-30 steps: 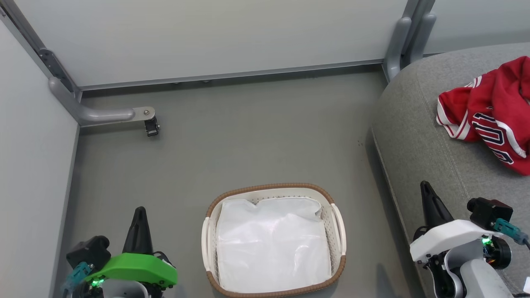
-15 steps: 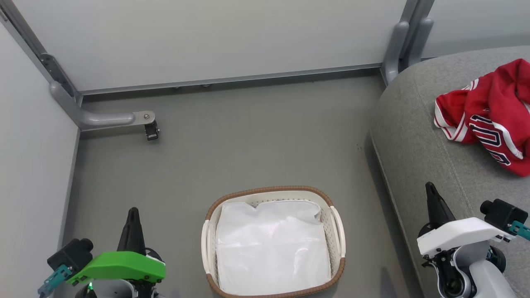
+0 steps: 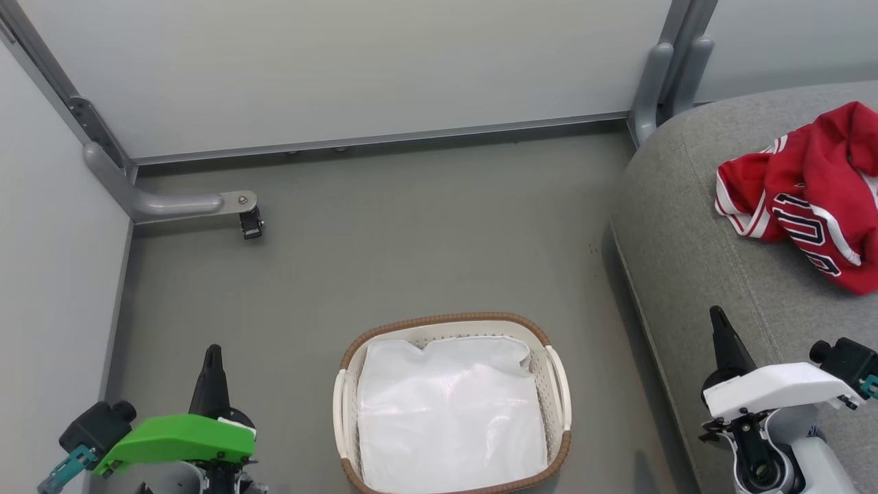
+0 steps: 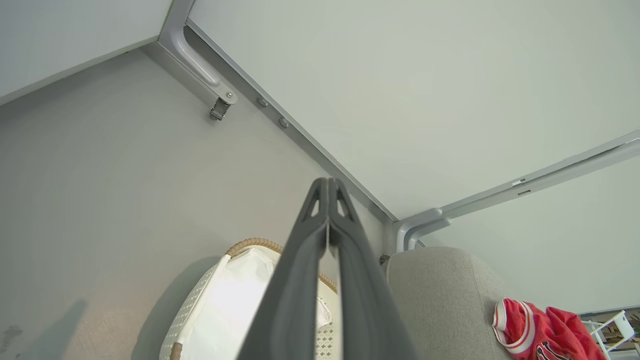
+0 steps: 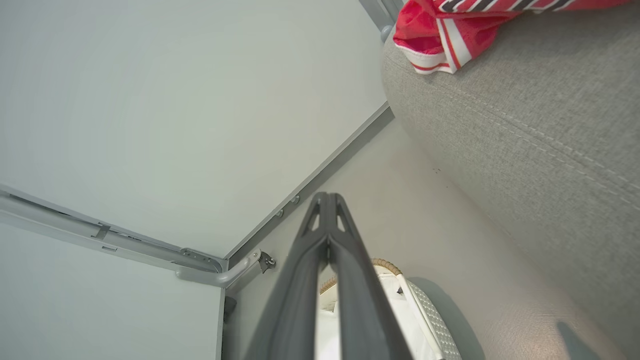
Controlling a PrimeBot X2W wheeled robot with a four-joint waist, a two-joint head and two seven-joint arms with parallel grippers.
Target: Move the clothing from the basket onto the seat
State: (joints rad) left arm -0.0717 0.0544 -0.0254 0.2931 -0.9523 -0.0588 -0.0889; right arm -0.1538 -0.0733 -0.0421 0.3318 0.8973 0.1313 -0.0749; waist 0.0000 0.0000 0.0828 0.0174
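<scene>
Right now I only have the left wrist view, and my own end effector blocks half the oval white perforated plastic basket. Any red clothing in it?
Observer: None. In the head view the basket holds a plain white sheet and nothing red.
Operator: Is the red heap at my frame corner the jersey?
Observer: Yes. The head view shows black white-edged numerals on the red striped-trim clothing, bunched on the large grey fabric seat.
Operator: Is the right end effector carrying anything?
Observer: No. In the right wrist view the right end effector is shut, fingers together, with nothing between them.
</scene>
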